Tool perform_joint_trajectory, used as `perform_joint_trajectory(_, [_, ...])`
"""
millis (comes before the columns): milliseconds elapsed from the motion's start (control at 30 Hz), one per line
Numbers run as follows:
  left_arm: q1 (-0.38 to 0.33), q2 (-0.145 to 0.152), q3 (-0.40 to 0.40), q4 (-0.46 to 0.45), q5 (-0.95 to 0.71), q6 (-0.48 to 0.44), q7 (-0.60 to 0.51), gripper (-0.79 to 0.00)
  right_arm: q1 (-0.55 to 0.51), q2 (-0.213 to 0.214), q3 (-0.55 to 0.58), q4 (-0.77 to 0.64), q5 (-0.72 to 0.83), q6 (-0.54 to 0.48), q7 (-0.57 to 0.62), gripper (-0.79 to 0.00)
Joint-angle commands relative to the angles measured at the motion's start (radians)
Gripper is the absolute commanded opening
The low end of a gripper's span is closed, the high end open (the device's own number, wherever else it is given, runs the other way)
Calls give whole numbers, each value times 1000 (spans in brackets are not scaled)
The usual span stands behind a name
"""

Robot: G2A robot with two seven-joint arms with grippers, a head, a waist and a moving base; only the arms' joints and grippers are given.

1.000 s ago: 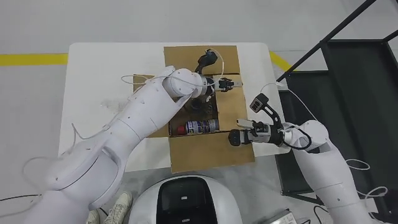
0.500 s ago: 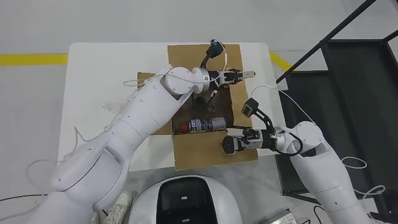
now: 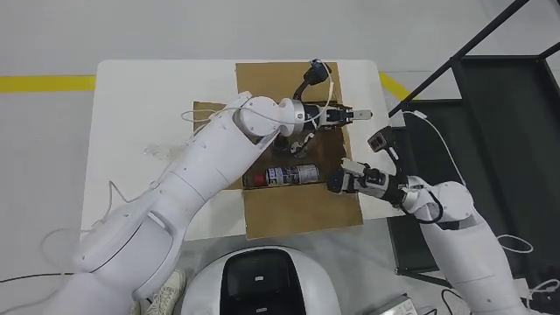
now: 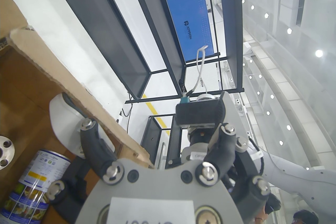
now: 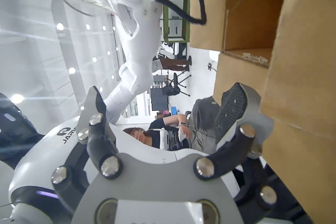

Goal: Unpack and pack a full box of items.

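Note:
An open cardboard box (image 3: 297, 213) stands on the white table (image 3: 144, 96) with its flaps spread out. Inside lie a printed can (image 3: 291, 175) on its side and some dark items (image 3: 293, 144). My left gripper (image 3: 354, 115) hangs open over the box's right side; in the left wrist view (image 4: 130, 107) the edge of the right flap (image 4: 78, 88) runs between its fingers, with the can (image 4: 34, 183) below. My right gripper (image 3: 335, 181) is open at the box's near right corner. In the right wrist view (image 5: 164, 96) one pad (image 5: 231, 107) sits beside a cardboard flap (image 5: 302, 64).
A black metal rack (image 3: 490, 114) stands close to the table's right edge, behind my right arm. Loose white cable (image 3: 162, 149) lies on the table left of the box. The table's left part is bare.
My left gripper has moved a little rightward from over the box's right flap to the flap's outer edge. My right gripper dipped toward the table's near edge, then came back up to the box's near right corner.

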Motion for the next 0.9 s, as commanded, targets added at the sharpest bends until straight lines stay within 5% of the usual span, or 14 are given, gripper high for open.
perform_joint_trajectory(0, [5, 3, -11, -6, 6, -1, -4, 0, -3, -1, 19, 13, 14, -16, -39, 0])
perform_joint_trajectory(400, [79, 56, -129, -99, 25, -63, -57, 0, -35, -9, 86, 67, -43, -77, -324, 0])
perform_joint_trajectory(867, [381, 203, -403, -573, 187, 33, -178, 0, 96, -27, 24, 238, -164, -21, -558, 0])
